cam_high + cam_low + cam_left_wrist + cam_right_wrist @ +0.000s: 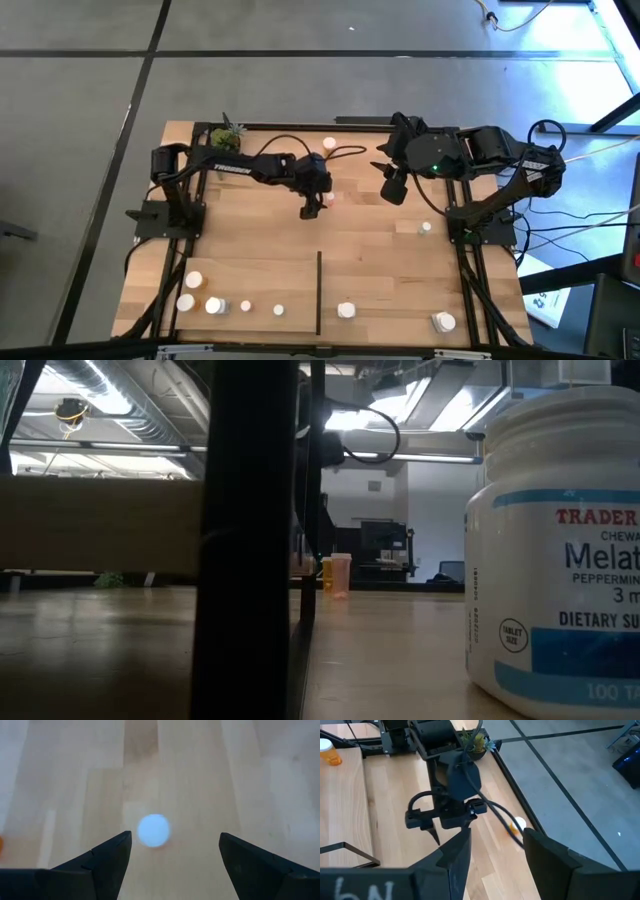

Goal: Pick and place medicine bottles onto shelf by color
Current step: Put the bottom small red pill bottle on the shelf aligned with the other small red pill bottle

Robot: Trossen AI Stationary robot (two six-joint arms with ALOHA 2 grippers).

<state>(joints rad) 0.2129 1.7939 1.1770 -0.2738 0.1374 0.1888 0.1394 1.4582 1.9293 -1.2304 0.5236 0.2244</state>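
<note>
The shelf point(260, 260) bears ten medicine bottles: five at 7 o'clock, two at 5, one at 3, one at 12, one near the middle. The big white bottle point(560, 550) reads "TRADER", "DIETARY". Left gripper point(312, 207) hangs open over a white cap point(153, 830); right gripper point(393, 187) hovers half-open, empty

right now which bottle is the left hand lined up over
The white-capped bottle directly beneath the open left hand near the table's middle, its cap showing between the fingers in the left wrist view. The other bottles stand along the table's edges.
</note>
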